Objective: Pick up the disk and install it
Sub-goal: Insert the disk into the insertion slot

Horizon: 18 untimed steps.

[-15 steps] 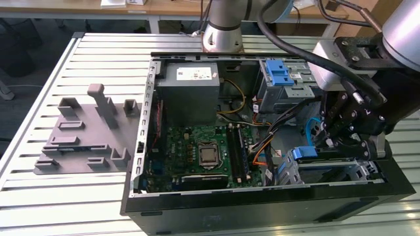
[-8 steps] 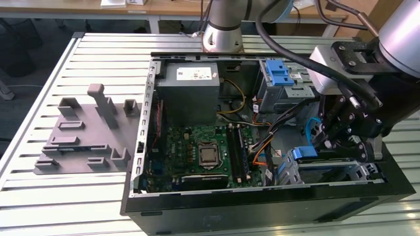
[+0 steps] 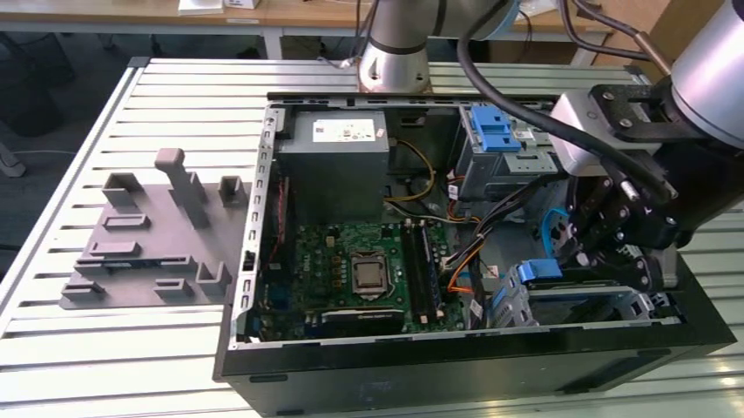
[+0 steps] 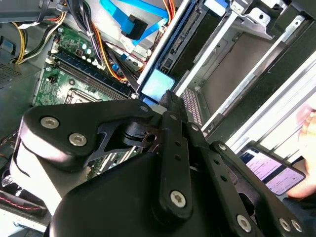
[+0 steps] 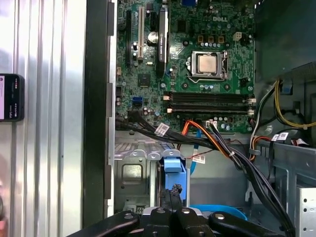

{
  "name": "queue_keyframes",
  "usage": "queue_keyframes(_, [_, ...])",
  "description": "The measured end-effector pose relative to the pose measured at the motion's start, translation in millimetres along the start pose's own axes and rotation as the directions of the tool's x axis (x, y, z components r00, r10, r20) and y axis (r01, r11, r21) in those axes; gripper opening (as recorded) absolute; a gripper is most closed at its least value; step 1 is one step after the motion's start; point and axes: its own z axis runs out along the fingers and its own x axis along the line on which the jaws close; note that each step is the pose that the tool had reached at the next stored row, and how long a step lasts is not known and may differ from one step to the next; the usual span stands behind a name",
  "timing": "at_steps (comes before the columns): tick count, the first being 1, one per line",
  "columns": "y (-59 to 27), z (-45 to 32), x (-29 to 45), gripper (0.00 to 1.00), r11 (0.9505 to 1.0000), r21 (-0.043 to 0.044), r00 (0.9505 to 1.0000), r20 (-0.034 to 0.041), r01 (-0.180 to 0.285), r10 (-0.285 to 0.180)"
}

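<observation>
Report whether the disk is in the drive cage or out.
Partly in, at least: the disk stands inside the metal cage, blue end at the gripper. Depth: cannot tell.

The exterior view looks steeply down over the whole computer case (image 3: 442,370); both wrist views sit close above it (one square-on, one oblique) — all share its motherboard (image 3: 326,261).

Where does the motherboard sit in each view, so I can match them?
Exterior view: motherboard on the open case's floor, centre.
First wrist view: motherboard beyond the gripper and black cables.
Second wrist view: motherboard behind the gripper, beside orange cables.
Shared landmark: the memory slots, in all three.
</observation>
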Motion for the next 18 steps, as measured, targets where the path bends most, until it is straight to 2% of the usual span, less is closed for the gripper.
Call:
queue_keyframes(7, [-0.2,6.5,0.5,0.11,1.0000,0.0000,1.0000,0.0000,0.000,0.000])
queue_keyframes(18, [-0.3,10.8,0.8,0.11,1.0000,0.0000,1.0000,0.0001,0.000,0.000])
